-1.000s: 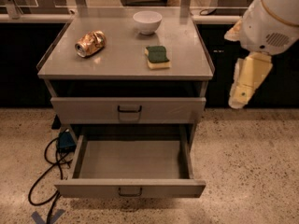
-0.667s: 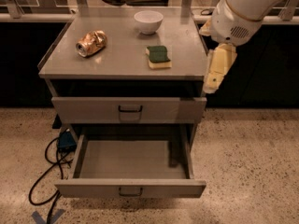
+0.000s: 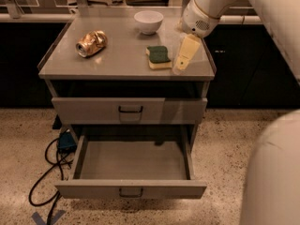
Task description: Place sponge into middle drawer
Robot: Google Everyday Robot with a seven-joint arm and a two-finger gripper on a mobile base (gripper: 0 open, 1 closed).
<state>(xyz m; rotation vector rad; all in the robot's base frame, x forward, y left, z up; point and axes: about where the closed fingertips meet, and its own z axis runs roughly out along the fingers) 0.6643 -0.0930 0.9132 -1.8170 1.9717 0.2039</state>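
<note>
My hand (image 3: 186, 55) has swung in from the right of the frame and now hangs over the table (image 3: 117, 62), just right of the sponge (image 3: 159, 56); it stands wide open. The sponge hasn't budged, upper centre, green face up. The middle drawer (image 3: 133, 161) stays pulled open, lower centre.

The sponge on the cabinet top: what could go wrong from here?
1. The gripper hangs close beside the sponge, not over it; descending there may push the sponge sideways instead of taking it.
2. The sponge lies near the front edge of the cabinet top, so a nudge might send it to the floor, past the open middle drawer.
</note>
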